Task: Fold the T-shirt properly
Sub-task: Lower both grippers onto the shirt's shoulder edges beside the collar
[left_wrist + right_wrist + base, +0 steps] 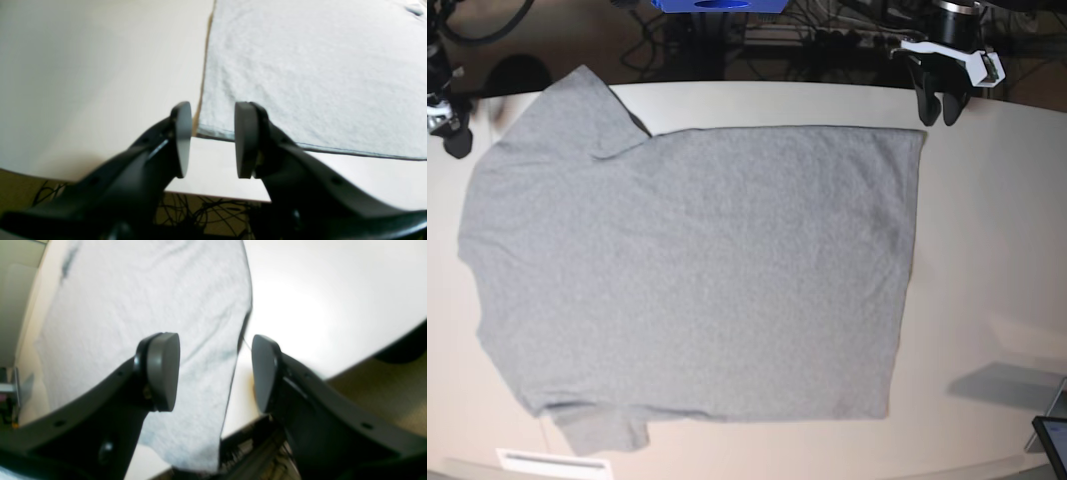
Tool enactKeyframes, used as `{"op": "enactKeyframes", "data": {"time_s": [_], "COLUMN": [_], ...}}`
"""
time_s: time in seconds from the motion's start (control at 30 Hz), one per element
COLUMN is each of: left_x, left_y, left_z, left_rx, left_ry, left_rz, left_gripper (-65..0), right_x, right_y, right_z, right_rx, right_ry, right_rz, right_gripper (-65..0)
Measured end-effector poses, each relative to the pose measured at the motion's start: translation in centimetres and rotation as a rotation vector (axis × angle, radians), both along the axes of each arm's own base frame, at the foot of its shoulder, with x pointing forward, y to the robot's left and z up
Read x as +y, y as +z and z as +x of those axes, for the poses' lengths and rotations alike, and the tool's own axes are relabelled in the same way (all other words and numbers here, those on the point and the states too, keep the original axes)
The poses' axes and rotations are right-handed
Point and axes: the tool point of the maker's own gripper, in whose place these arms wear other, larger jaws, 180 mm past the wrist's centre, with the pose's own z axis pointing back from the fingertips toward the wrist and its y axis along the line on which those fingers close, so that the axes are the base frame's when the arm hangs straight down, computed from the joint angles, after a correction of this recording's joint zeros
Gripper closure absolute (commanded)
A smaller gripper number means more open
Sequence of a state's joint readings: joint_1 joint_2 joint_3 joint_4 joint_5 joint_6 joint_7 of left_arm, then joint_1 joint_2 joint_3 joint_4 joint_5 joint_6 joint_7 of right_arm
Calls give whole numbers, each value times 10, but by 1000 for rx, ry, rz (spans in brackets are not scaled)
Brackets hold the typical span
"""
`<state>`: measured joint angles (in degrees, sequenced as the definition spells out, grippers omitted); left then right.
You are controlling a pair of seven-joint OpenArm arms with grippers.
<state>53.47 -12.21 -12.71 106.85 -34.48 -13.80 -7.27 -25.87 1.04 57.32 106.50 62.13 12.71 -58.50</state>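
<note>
The grey T-shirt (pixel 697 270) lies spread flat on the white table (pixel 987 250), plain side up, sleeves toward the left and hem toward the right. My left gripper (pixel 935 108) hovers at the hem's far corner. In the left wrist view it (pixel 212 140) is open with nothing between its pads, and the T-shirt's corner (pixel 300 73) lies just beyond them. My right gripper (pixel 454 140) sits at the table's far left edge by the upper sleeve. Its wrist view shows it (pixel 215 373) open and empty, above the edge of the T-shirt (pixel 150 300).
Cables (pixel 200 213) hang below the table's edge. A blue object (pixel 717 5) and more cables sit behind the table. A dark screen corner (pixel 1052 438) shows at the bottom right, and a white strip (pixel 547 462) lies at the front edge.
</note>
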Motion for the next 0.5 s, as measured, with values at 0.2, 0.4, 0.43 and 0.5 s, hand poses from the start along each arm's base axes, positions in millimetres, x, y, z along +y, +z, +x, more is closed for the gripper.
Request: {"op": "enactKeyframes", "data": {"time_s": [0.2,0.4,0.43,0.5], "left_x": [0,0,0,0], "left_y": [1,1,1,1], "left_z": [2,2,2,2], "left_rx": [-9,-9,-8,-8], "left_ry": [0,-1,-1,-1], "left_rz": [1,2,2,2], "left_gripper": [-215,-215,-215,-215], "right_x": [2,3,3,1], "right_y": [-36,-50,-50,-52], "right_z": [-2,5,8,13], "right_rx": [39,42,32,30], "right_ry": [-37,-57,-60,-59], "right_rz": [120,168,178,187], "right_gripper": [-335,-335,-335,-335]}}
